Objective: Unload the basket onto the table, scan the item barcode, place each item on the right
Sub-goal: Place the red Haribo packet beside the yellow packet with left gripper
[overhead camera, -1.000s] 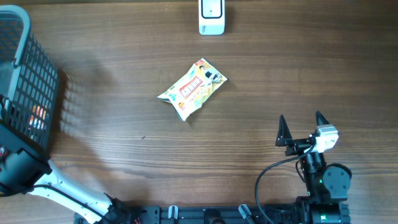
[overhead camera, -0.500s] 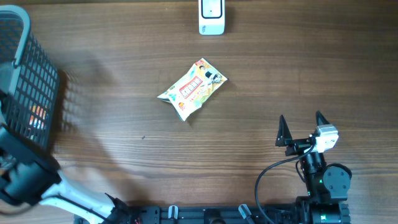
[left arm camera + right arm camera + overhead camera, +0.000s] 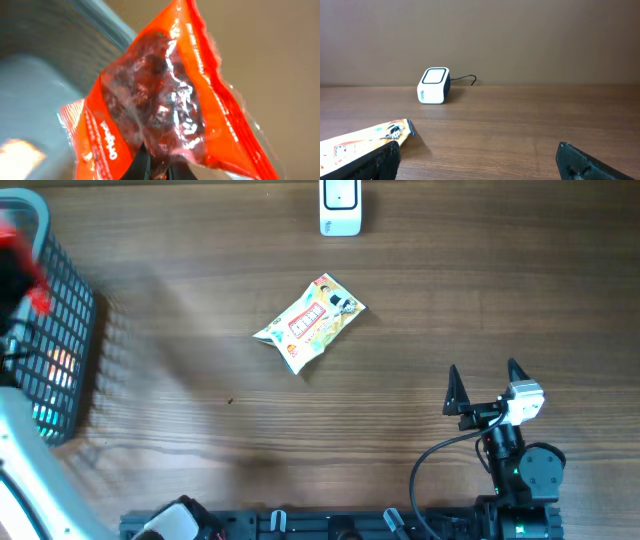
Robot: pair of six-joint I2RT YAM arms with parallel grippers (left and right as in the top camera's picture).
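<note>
The orange packet (image 3: 165, 95) is pinched by its edge in the left tool (image 3: 159, 168); right tool (image 3: 483, 373) gapes.

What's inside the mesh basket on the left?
Through the basket mesh only an orange patch and a teal patch show; its wall hides the rest. The left gripper holds a red packet over it.

Black pointed jaws, white wrist camera (image 3: 523, 399), black cable (image 3: 428, 452).
</note>
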